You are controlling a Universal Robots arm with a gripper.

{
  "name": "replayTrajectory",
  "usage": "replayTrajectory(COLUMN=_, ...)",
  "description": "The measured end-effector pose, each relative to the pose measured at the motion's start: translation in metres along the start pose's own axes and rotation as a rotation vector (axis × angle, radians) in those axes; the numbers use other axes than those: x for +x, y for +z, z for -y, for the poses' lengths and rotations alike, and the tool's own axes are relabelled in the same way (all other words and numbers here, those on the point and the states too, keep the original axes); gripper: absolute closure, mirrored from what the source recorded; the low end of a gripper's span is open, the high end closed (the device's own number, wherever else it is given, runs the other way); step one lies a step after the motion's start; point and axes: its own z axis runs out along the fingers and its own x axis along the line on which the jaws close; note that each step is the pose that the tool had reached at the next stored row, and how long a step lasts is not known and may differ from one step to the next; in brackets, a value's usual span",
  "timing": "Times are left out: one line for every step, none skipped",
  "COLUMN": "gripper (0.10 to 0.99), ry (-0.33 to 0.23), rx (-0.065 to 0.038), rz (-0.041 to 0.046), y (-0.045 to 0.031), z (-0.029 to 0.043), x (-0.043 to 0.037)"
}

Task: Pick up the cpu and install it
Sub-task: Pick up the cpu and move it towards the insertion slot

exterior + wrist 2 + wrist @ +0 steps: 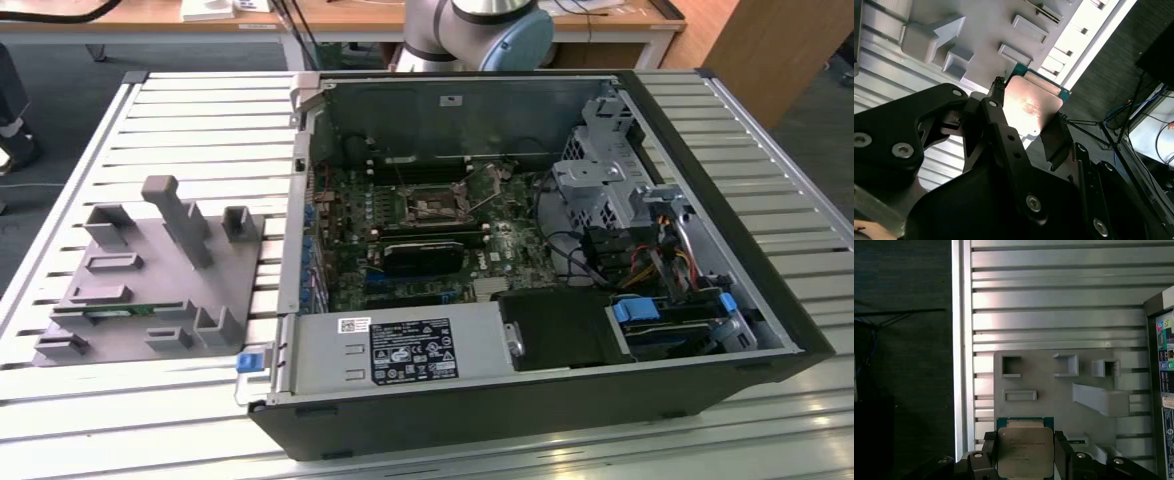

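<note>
Clamped between the fingers of the black pincer (pixel 1028 116) by two opposite edges is the cpu (pixel 1032 106), a small flat square chip with a shiny silver-grey metal top and a thin green rim. It sits over the edge of the pale grey plastic parts holder (pixel 979 27); whether it is clear of the holder I cannot tell.

At the exterior view's left, that holder lies on the silver slatted metal table (pixel 200 120). Toward the exterior view's right stands the open black computer case (pixel 534 420), and inside it is the dark square metal-framed socket (pixel 434 205), well apart from the holder.

The grip looks narrow, on thin edges only, so a jolt could tilt or drop the chip. Carried low, it could strike the case wall. Seated skewed or turned the wrong way, it would likely bend the socket's contacts.
</note>
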Motion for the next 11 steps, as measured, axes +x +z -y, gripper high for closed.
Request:
replayTrajectory(gripper=0.545, ry=0.0, rx=0.0, rz=0.0001, y=-0.0024, z=-0.0003, x=0.0)
replayTrajectory(gripper=0.545, ry=0.0, rx=0.0, rz=0.0, y=-0.0051, z=-0.0007, x=0.0)
replayTrajectory(gripper=0.545, ry=0.0, rx=0.001, rz=0.0, y=-0.0077, z=-0.001, x=0.0)
replayTrajectory(gripper=0.545, ry=0.0, rx=0.001, rz=0.0001, y=-0.0102, z=-0.0014, x=0.0)
replayTrajectory(gripper=0.545, ry=0.0, rx=0.001, rz=0.0001, y=-0.0126, z=-0.0017, x=0.0)
replayTrajectory(gripper=0.545, ry=0.0, rx=0.001, rz=0.0001, y=-0.0155, z=-0.002, x=0.0)
replayTrajectory(gripper=0.545, ry=0.0, rx=0.001, rz=-0.0001, y=-0.0184, z=-0.0024, x=0.0)
replayTrajectory(gripper=0.545, ry=0.0, rx=0.001, rz=0.0001, y=-0.0212, z=-0.0028, x=0.0001)
replayTrajectory(gripper=0.545, ry=0.0, rx=0.001, rz=0.0001, y=-0.0235, z=-0.0032, x=0.0001)
replayTrajectory(gripper=0.545, ry=0.0, rx=0.002, rz=0.0001, y=-0.0252, z=-0.0034, x=0.0001)
replayTrajectory(gripper=0.545, ry=0.0, rx=0.001, rz=0.0003, y=-0.0261, z=-0.0035, x=0.0)
